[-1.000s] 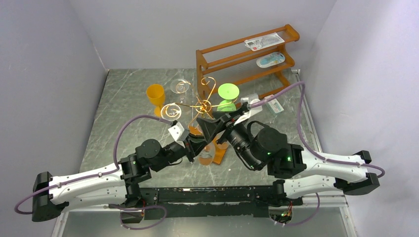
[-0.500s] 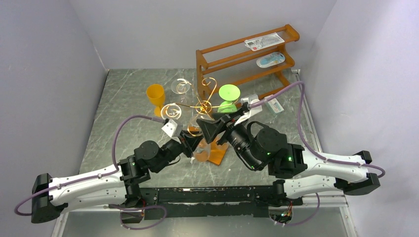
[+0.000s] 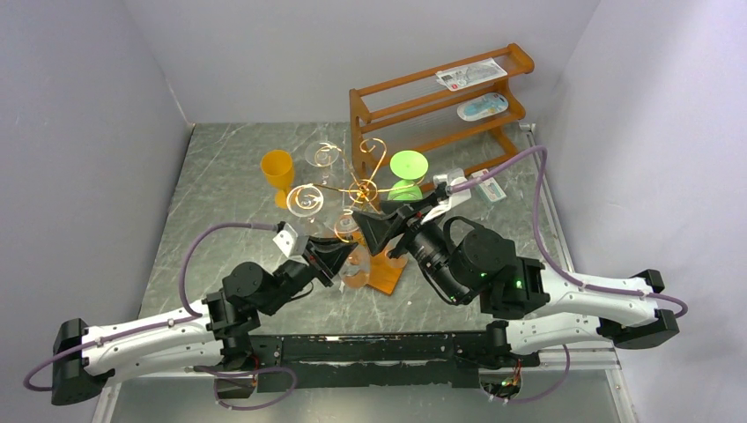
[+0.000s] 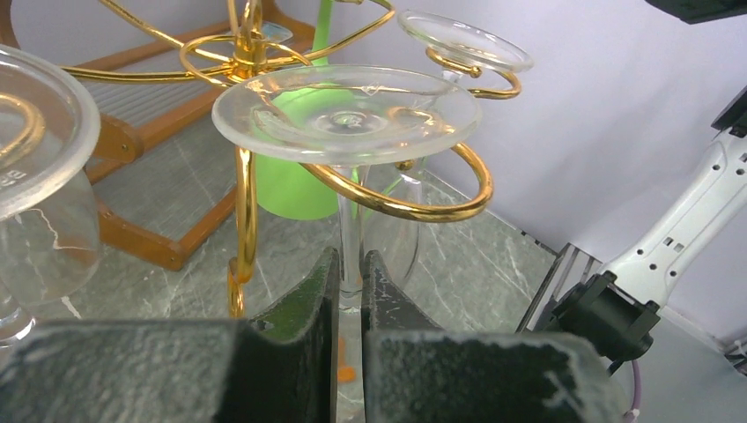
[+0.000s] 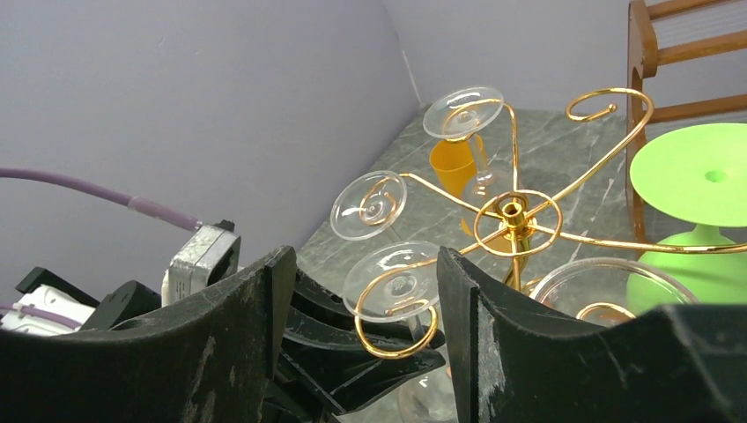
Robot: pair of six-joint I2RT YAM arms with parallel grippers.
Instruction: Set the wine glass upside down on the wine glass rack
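With the left claw [image 4: 351, 295] clamped on the stem of the wine glass [image 4: 348, 115], whose foot seems seated on a scroll of the wine glass rack [image 4: 244, 211] just above it, I'd release slowly and withdraw straight back, while the right claw [image 5: 361, 273] gapes empty.

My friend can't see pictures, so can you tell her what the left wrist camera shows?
The left tool pinches the stem of an upside-down clear wine glass, whose stem sits inside a curled arm of the gold wine glass rack. A green glass shows behind it.
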